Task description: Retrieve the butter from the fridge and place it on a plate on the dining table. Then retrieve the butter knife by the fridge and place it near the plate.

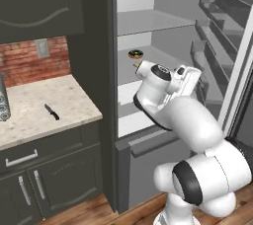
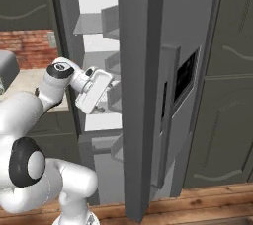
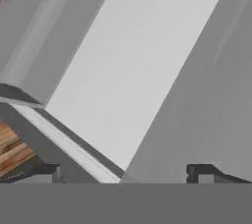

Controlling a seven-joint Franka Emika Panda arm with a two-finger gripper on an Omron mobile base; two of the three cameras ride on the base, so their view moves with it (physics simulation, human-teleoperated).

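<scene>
Open, empty tool [image 3: 125, 171] inside fridge [image 1: 148, 26]; butter knife [image 1: 52, 112] on counter [image 1: 29, 105].

A rendered home kitchen. A tall grey fridge [image 1: 148, 135] stands open, showing white shelves and door racks, with a black dispenser panel [image 2: 186, 73] on its door. Beside it, dark-grey cabinets [image 1: 49, 179] carry a speckled stone counter [image 1: 29, 105] with a small black knife [image 1: 51, 112] on it, backed by red brick wall [image 1: 20, 63]. The floor [image 1: 94, 211] is wood planks.
</scene>
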